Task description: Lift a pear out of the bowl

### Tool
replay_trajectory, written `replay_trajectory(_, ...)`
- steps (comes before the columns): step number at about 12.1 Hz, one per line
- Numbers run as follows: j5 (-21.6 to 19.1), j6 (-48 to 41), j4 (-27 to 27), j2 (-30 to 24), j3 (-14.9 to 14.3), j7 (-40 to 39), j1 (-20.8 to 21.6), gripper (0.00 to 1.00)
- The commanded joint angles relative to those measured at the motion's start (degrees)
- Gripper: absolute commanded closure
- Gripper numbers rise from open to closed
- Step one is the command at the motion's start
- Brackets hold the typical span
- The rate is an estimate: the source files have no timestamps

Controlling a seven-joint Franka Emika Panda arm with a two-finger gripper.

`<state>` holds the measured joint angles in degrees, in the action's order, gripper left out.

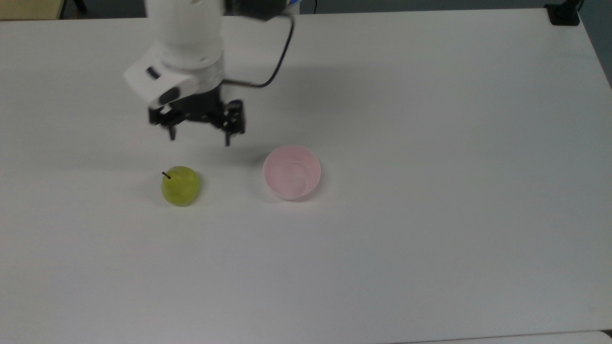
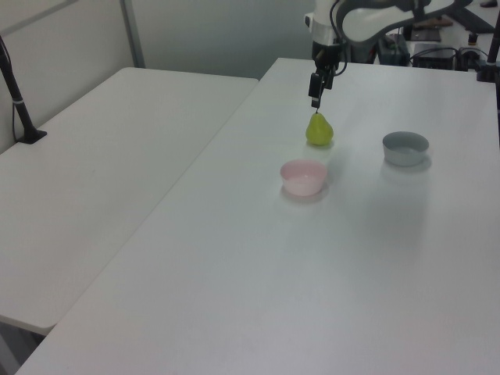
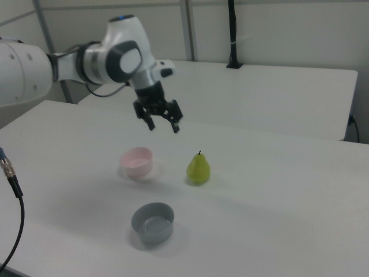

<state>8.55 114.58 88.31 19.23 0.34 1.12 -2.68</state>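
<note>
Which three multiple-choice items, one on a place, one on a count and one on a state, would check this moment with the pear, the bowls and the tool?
1. Where is the pear?
A. inside the pink bowl
B. on the table beside the pink bowl
C. inside the grey bowl

2. How many bowls stand on the table?
A. one
B. two
C. three

3. What state is the tool in?
A. open and empty, above the table
B. shut on the pear
C. shut on the pink bowl's rim

Key: 1 B, the pear stands upright on the table, apart from the empty pink bowl. 2 B, the pink bowl and a grey bowl show in the right view. 3 A, the tool hangs with its fingers spread and nothing between them.
</note>
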Motion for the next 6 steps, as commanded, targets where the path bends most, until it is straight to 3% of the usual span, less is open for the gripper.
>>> replay_trajectory(1, 0.33, -9.52, 1.51, -7.26, -0.43, 3.88, 5.74, 0.00)
replay_trajectory(6, -0.19, -17.01, 2.99, -14.73, -0.43, 6.27, 8.30, 0.00)
